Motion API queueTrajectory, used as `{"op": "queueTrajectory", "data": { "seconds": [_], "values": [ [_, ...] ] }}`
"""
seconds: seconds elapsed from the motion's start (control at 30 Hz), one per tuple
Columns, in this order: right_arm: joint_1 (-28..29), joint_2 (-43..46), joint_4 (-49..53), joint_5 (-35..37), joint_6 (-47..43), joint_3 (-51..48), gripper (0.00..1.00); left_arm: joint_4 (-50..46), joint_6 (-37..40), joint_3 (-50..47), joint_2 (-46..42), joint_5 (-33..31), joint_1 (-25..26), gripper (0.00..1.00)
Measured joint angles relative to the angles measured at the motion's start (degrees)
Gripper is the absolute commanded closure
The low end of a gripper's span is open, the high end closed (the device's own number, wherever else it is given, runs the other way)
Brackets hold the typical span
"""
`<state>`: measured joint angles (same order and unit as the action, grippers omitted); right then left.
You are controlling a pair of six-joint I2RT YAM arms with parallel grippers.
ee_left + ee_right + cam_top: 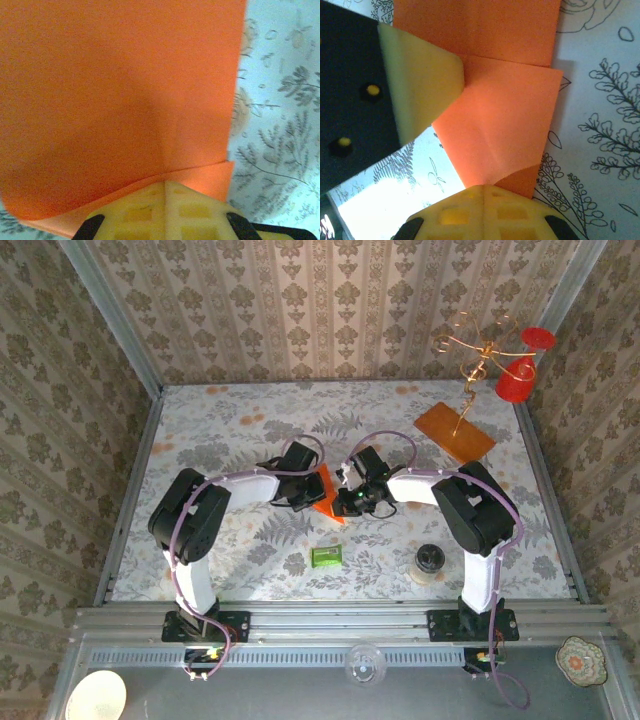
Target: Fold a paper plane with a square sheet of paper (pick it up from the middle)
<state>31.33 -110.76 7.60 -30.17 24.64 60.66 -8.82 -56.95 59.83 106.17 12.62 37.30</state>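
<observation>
The square sheet of paper [328,496] is bright orange and lies folded at the table's middle, tapering to a point toward the near side. Both grippers meet over it. My left gripper [308,486] comes from the left; in its wrist view the shut yellow fingertips [165,186] pinch the paper [115,90] where an upper layer's edge crosses a lower one. My right gripper [350,492] comes from the right, its shut fingertips [483,189] closed on a raised, creased flap of the paper [500,115]. The left gripper's finger [422,87] touches that flap's far corner. A paper plane is out of view.
A small green packet [326,556] lies near the front, with a dark-lidded jar [430,562] to its right. At the back right stand a brownish-orange board [455,430], a gold wire stand [470,345] and a red cup [515,386]. Patterned walls enclose the table.
</observation>
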Motion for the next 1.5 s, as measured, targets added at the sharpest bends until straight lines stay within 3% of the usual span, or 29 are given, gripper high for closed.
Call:
{"op": "queueTrajectory", "data": {
  "seconds": [0.7,1.27,1.4,1.5],
  "values": [
    [0.0,-1.1,0.3,0.8,4.2,0.9,1.0,26.1,-2.7,-16.1,-3.9,2.4,-2.6,0.94],
    [0.5,-1.4,-0.2,2.5,5.2,1.4,1.0,26.7,0.1,-18.5,-5.6,5.4,-12.7,0.93],
    [0.4,-1.3,-0.5,2.1,5.4,1.5,1.0,24.4,1.4,-18.4,-6.6,5.1,-14.1,0.93],
    [0.4,-0.9,-1.0,1.6,5.6,1.2,0.94,20.2,2.8,-18.1,-8.4,3.6,-15.1,0.92]
  ]
}}
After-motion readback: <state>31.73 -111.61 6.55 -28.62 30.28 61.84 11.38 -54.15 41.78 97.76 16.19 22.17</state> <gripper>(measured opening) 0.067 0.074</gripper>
